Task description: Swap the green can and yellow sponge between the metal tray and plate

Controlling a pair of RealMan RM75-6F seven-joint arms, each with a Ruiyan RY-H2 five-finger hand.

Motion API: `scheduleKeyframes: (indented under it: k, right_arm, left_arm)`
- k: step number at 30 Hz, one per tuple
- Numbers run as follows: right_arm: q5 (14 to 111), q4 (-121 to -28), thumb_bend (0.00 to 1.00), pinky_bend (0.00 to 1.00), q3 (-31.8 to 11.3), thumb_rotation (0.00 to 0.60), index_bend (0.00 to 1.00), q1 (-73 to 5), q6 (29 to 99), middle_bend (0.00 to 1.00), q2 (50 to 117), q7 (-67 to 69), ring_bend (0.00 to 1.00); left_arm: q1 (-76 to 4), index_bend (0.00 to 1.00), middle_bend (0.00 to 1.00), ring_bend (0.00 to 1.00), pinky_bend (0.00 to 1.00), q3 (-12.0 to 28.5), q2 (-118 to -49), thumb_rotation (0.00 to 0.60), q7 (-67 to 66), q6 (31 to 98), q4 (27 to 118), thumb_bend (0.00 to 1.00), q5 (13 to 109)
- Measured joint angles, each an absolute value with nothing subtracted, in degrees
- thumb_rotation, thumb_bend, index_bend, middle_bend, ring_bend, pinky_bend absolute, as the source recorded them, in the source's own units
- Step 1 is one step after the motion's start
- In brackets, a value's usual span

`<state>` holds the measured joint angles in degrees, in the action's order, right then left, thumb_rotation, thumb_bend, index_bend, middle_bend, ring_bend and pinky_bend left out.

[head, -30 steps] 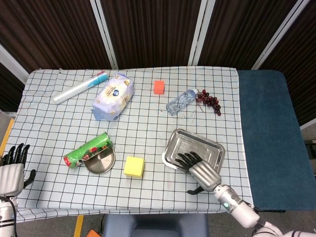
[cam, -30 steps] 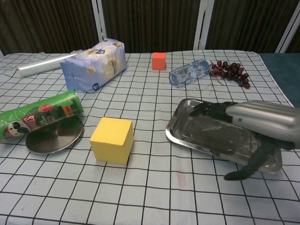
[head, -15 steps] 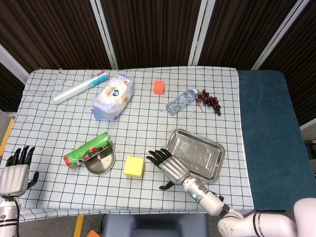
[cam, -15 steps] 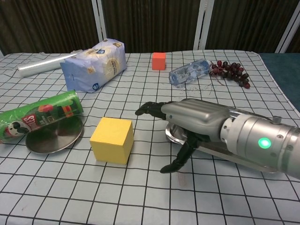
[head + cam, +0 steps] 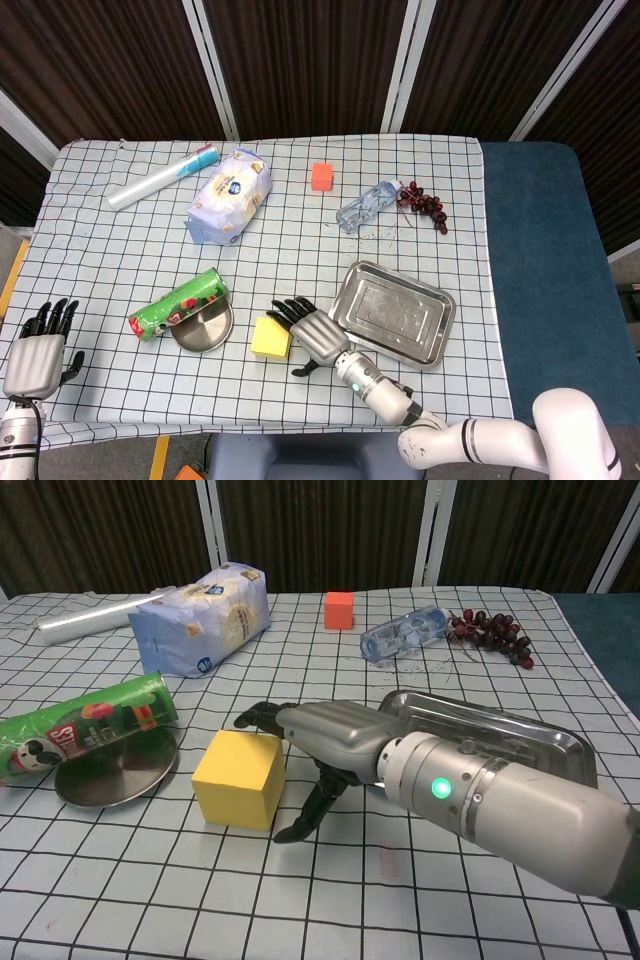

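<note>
The yellow sponge point(image 5: 268, 337) point(image 5: 238, 777) sits on the cloth between the round metal plate point(image 5: 205, 330) point(image 5: 112, 772) and the empty metal tray point(image 5: 392, 313) point(image 5: 505, 726). The green can point(image 5: 177, 304) point(image 5: 82, 727) lies on its side with one end resting on the plate's rim. My right hand point(image 5: 310, 332) point(image 5: 318, 736) is spread at the sponge's right side, fingertips over its top edge and thumb low beside it, holding nothing. My left hand point(image 5: 37, 352) hovers with fingers spread over the table's front left corner, seen only in the head view.
At the back lie a plastic-wrap roll point(image 5: 163, 177), a blue-and-white bag point(image 5: 229, 194), an orange cube point(image 5: 322, 176), a water bottle point(image 5: 366, 206) and dark grapes point(image 5: 423, 205). My right forearm point(image 5: 500, 805) hides the tray's near edge in the chest view.
My right hand has swept left from over the tray to the sponge's right side. The left hand has drifted slightly. Can, sponge, plate and tray have not moved.
</note>
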<state>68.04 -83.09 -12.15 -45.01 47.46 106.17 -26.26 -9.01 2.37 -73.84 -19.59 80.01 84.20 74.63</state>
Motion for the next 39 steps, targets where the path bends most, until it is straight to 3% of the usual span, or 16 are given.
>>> scheduleKeyframes:
  k: [6, 14, 21, 33, 39]
  right_arm:
    - [70.36, -77.21, 0.06, 0.36, -12.32, 0.6, 0.35, -46.07, 49.63, 0.3, 109.67, -23.58, 0.29]
    - [74.42, -69.34, 0.06, 0.47, -12.13, 0.6, 0.6, -47.07, 53.03, 0.45, 113.42, -19.48, 0.47]
    - [75.92, -66.79, 0.06, 0.47, -12.07, 0.6, 0.58, -47.55, 54.08, 0.45, 114.71, -16.6, 0.47]
    - [77.24, -61.08, 0.06, 0.47, -12.1, 0.6, 0.4, -49.28, 52.94, 0.31, 117.71, -12.17, 0.26]
    - [77.95, -58.04, 0.06, 0.47, -12.11, 0.6, 0.35, -50.33, 51.88, 0.27, 119.17, -9.07, 0.21]
  left_arm:
    - [-8.93, 0.04, 0.06, 0.0, 0.2, 2.43, -73.65, 0.6, -19.1, 79.53, 84.37, 0.38, 74.77]
    - [-9.14, 0.04, 0.06, 0.0, 0.2, 2.0, -73.65, 0.6, -19.21, 78.48, 84.49, 0.38, 75.44]
    - [-9.06, 0.04, 0.06, 0.0, 0.21, 2.16, -73.57, 0.6, -19.1, 78.3, 84.71, 0.38, 75.38]
    - [-9.05, 0.04, 0.06, 0.0, 0.22, 1.96, -73.36, 0.6, -18.81, 77.9, 85.04, 0.38, 76.01]
    - [-9.06, 0.04, 0.06, 0.0, 0.22, 1.79, -73.27, 0.6, -18.66, 77.73, 85.22, 0.38, 76.46]
